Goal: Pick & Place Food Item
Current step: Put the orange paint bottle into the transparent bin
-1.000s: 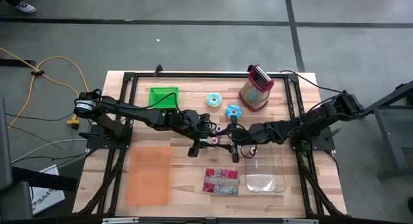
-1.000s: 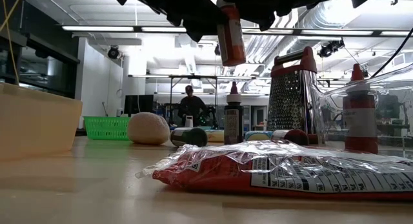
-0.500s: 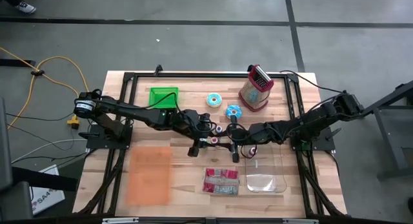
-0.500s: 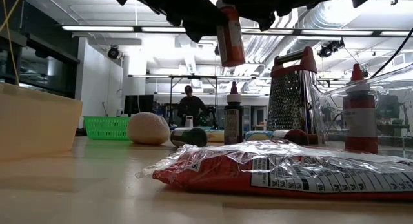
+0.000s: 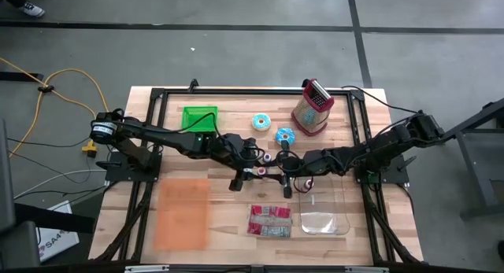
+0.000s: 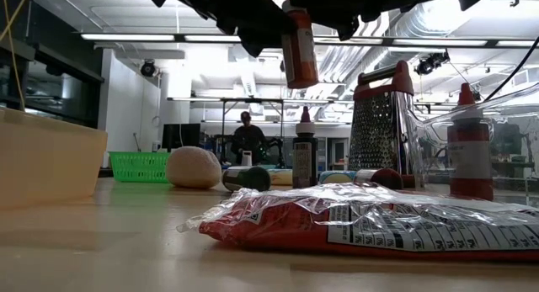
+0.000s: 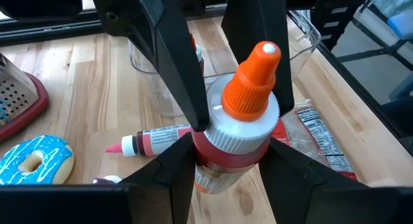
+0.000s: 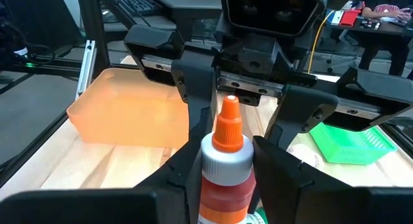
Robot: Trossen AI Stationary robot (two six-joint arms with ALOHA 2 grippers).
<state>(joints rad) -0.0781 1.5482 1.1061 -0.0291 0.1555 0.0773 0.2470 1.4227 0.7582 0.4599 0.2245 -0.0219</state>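
Observation:
A sauce bottle (image 7: 242, 130) with an orange nozzle cap, a white collar and red contents hangs upright above the table's middle. In the low view its lower end (image 6: 300, 52) shows under the dark arms. My left gripper (image 7: 229, 156) reaches it from the table's left and my right gripper (image 8: 226, 164) from the right. Both are shut on it and meet over the table's middle, my left gripper (image 5: 253, 172) facing my right gripper (image 5: 285, 169). My left gripper pinches the bottle's red body just under the white collar (image 7: 208, 153) between its two fingers. It comes from the table's left, slanting down. The bottle stands upright in the hold, clear of the table. My right gripper has its two fingers on opposite sides of the white collar (image 8: 210, 161), below the orange cap. It comes nearly level from the table's right. Its fingers (image 7: 187, 88) sit above those of my left gripper.
Under the bottle lie a small pink-tipped bottle (image 7: 155, 141) and a red snack bag (image 5: 269, 221). A clear container (image 5: 324, 214) stands near right and an orange one (image 5: 183, 214) near left. At the far side are a green basket (image 5: 199, 118), two donuts (image 5: 261, 121) and a grater (image 5: 313, 108).

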